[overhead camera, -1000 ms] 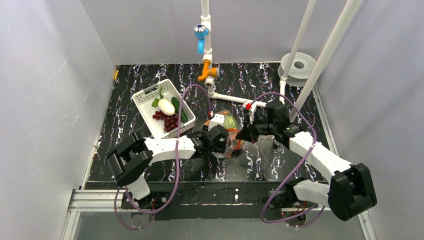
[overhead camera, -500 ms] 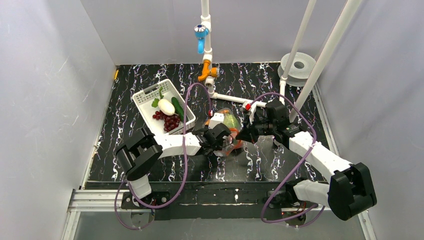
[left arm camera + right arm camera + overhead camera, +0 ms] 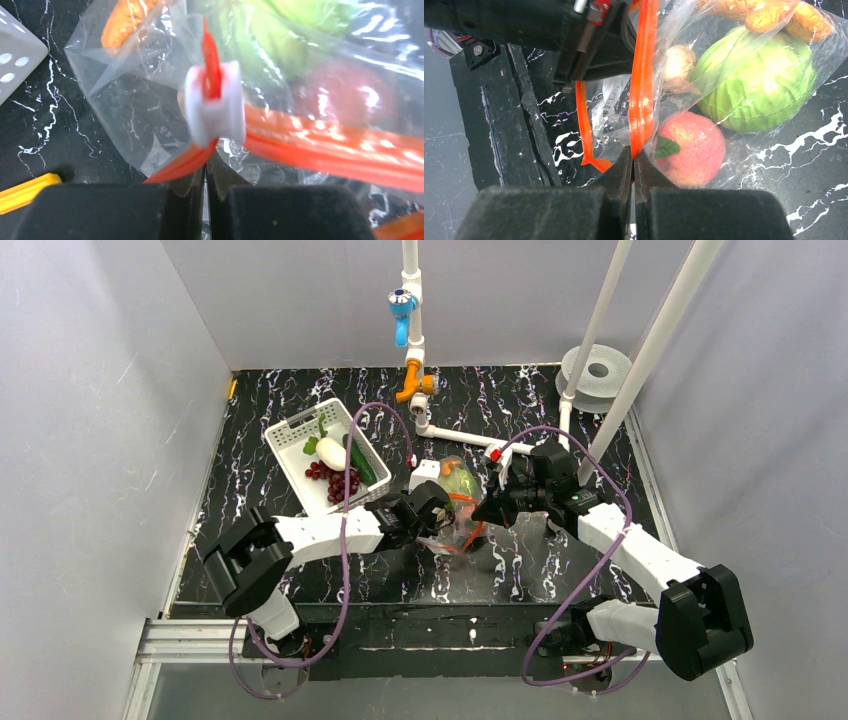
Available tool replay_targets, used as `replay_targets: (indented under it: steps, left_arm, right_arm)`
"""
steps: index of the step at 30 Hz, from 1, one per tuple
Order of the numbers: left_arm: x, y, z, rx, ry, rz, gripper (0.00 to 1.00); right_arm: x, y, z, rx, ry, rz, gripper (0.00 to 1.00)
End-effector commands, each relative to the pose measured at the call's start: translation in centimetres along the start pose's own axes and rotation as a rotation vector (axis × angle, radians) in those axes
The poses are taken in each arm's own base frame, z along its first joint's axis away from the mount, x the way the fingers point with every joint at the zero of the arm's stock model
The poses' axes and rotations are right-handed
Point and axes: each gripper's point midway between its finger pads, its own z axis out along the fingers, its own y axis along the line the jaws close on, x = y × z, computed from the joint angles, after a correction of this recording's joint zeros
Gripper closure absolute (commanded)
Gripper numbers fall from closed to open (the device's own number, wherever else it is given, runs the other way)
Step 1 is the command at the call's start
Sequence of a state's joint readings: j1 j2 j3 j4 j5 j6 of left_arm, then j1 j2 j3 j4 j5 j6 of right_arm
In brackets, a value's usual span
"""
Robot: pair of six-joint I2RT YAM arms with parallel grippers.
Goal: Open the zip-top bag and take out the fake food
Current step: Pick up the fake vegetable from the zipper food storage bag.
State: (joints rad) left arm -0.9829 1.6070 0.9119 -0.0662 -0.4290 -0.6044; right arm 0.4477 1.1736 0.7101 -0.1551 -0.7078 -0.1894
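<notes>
Black table (image 3: 300, 390): zip-top bag (image 3: 455, 510) central, basket (image 3: 300, 475) toward left edge.

The left arm (image 3: 320, 532) and right arm (image 3: 640, 552) are smooth white plastic links joined by bulky black housings (image 3: 250, 565). A thin purple cable (image 3: 346, 570) loops along each from the black marbled table's (image 3: 290, 390) near edge.

**Black marbled table and its load**

Black table (image 3: 560, 570) with white veining. The zip-top bag (image 3: 450, 530) lies on it between the left fingers (image 3: 190, 200) and the right fingers (image 3: 621, 175), its orange strip running into both pairs. A white slotted basket (image 3: 300, 417) sits near, left of and beyond the left fingers. A yellow bar (image 3: 27, 190) lies flat just left of them. A white pipe (image 3: 465, 438) lies beyond both pairs. A white spool (image 3: 596, 370) stands well beyond the right fingers.
</notes>
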Motion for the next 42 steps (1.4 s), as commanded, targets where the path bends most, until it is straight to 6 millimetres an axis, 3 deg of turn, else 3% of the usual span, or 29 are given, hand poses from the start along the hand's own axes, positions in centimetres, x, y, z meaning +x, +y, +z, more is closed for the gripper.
replay_targets:
  steps: [1, 8, 12, 18, 26, 33, 42]
  left_arm:
    - [-1.1, 0.5, -1.7, 0.027, -0.043, -0.013, 1.00]
    - [-1.5, 0.1, -2.3, 0.066, -0.060, -0.033, 1.00]
    - [-2.0, -0.2, -1.7, 0.067, -0.071, -0.053, 0.61]
    - [-2.2, -0.6, -0.4, 0.039, -0.061, -0.063, 0.36]
    - [-3.6, -1.0, 1.2, 0.021, -0.101, -0.074, 0.38]
    - [-5.2, -2.0, 0.7, 0.075, -0.159, -0.075, 0.46]
    - [-5.5, -2.6, 0.3, 0.136, -0.194, -0.062, 0.44]
  right_arm:
    - [-0.1, 0.0, 0.2, -0.009, -0.007, -0.021, 0.99]
    - [0.0, 0.1, 0.2, -0.013, -0.004, -0.020, 0.99]
    - [0.0, 0.1, 0.2, -0.015, -0.005, -0.022, 0.99]
    - [0.0, 0.2, 0.2, -0.016, -0.005, -0.022, 0.99]
    - [0.0, 0.2, 0.2, -0.020, -0.005, -0.022, 0.99]
    - [0.0, 0.2, 0.2, -0.022, -0.003, -0.019, 0.99]
    - [0.0, 0.2, 0.2, -0.022, -0.004, -0.021, 0.99]
